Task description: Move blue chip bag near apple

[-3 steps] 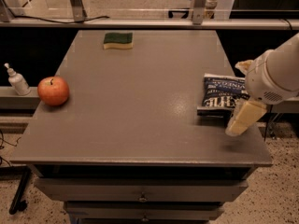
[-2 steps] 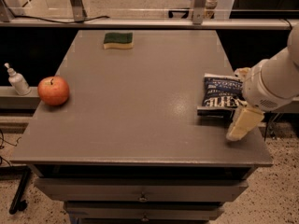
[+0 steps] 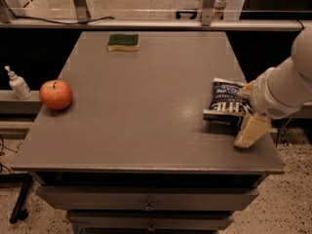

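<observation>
The blue chip bag (image 3: pixel 227 100) lies flat near the table's right edge, dark navy with white lettering. The apple (image 3: pixel 56 94) stands at the table's left edge, far from the bag. My gripper (image 3: pixel 248 110) is at the bag's right end, low over the table. It is open: the near cream finger (image 3: pixel 251 130) is in front of the bag and the far finger (image 3: pixel 246 88) is behind it. The jaws straddle the bag's right end, which is partly hidden by the arm (image 3: pixel 285 87).
A green-and-yellow sponge (image 3: pixel 123 42) lies at the back of the grey table (image 3: pixel 141 106). A small white pump bottle (image 3: pixel 18 84) stands on a ledge left of the apple. Drawers sit below the table's front edge.
The gripper has come down slightly, its near finger lower toward the table in front of the bag. The bag has shifted slightly; the apple has not visibly moved.
</observation>
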### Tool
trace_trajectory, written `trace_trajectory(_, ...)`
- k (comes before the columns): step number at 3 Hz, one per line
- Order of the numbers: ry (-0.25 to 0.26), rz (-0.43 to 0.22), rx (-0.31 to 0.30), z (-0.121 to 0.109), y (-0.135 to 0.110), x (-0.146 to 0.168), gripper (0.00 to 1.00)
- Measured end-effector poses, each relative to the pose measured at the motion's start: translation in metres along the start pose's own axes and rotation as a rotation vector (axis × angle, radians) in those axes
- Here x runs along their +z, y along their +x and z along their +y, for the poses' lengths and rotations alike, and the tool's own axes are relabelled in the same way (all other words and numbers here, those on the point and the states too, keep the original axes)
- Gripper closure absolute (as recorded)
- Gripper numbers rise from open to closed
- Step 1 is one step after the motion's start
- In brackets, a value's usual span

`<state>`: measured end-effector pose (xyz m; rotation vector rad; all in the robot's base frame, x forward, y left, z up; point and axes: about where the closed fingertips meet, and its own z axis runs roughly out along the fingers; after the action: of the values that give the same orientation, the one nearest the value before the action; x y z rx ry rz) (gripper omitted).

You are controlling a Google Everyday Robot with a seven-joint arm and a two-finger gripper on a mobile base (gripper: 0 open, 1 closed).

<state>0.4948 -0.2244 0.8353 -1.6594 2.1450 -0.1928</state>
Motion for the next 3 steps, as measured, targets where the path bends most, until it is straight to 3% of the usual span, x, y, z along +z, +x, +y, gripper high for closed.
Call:
trace_trajectory(2, 0.013, 0.003, -0.011, -0.003, -0.003, -0.013, 0.86)
trace_trajectory(3, 0.040, -0.029, -0.043, -0.011, -0.024, -0.031, 1.00)
